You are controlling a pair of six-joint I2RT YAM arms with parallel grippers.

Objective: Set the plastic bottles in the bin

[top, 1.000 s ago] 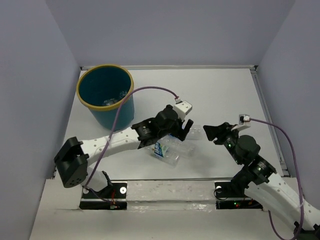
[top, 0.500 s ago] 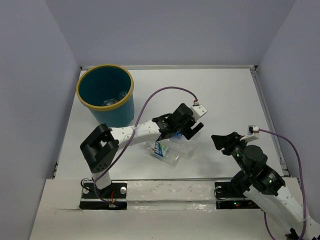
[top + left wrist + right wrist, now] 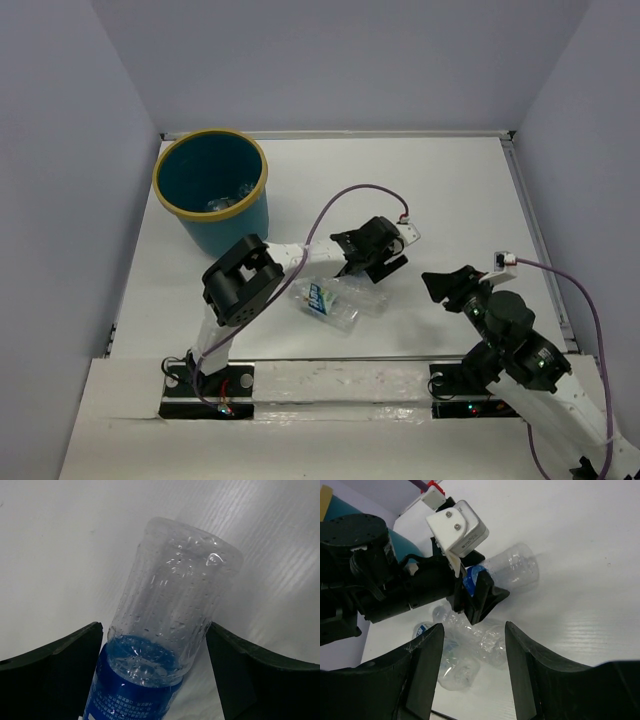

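A clear plastic bottle with a blue label (image 3: 175, 595) lies on the white table. My left gripper (image 3: 155, 635) is open and straddles it, each finger close beside its body. The right wrist view shows the same bottle (image 3: 517, 570) sticking out past the left gripper (image 3: 477, 592). From above, the left gripper (image 3: 372, 260) sits mid-table. Just below it lie more crumpled clear bottles (image 3: 335, 300), one with a blue-green label. My right gripper (image 3: 440, 285) is open and empty, to the right of that pile (image 3: 470, 650). The teal bin (image 3: 225, 235) stands far left, with clear plastic (image 3: 225, 203) inside it.
The left arm's elbow (image 3: 240, 280) is folded up between the bin and the bottle pile. A purple cable (image 3: 345, 195) arcs over the left gripper. A metal rail (image 3: 530, 220) edges the table on the right, and grey walls close in the sides.
The left arm folded its elbow to the right and its gripper shifted right, over the labelled bottle. The right gripper drew back toward the lower right, then stayed still.
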